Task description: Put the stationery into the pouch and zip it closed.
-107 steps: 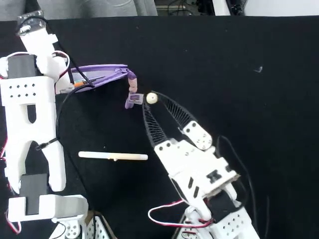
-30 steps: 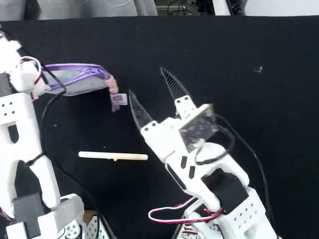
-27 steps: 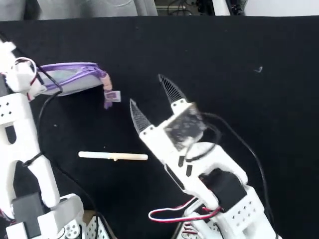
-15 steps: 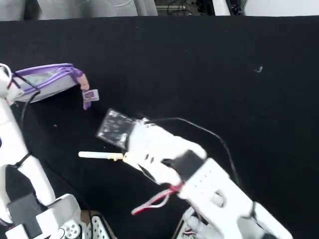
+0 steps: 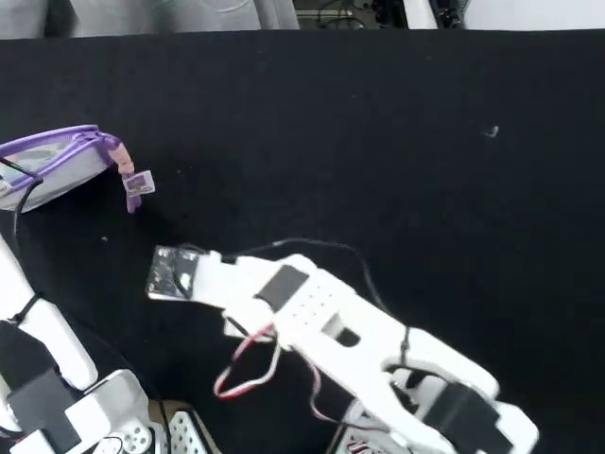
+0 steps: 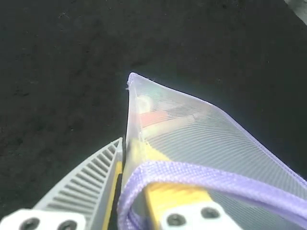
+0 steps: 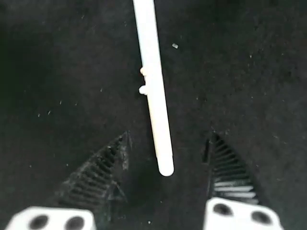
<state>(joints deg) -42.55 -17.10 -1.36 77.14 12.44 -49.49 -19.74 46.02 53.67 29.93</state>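
Right gripper point(image 7: 168, 140), jaws spread, is straddling the white pen's point(image 7: 152, 91) end; left gripper point(image 6: 128, 188) is clamping the pouch point(image 6: 201, 136). Centring before closing looks wise.

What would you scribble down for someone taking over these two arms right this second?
Left gripper: shut on one end of the pouch, which sits at the table's left edge in the high view.
Right gripper: open, low over the table, fingers either side of the white pen's end, not touching it.
Done: some stationery shows through the pouch's mesh.
Still to do: grip the pen, put it into the pouch, then zip it by the pull tab. How far the zip is open, I cannot tell.
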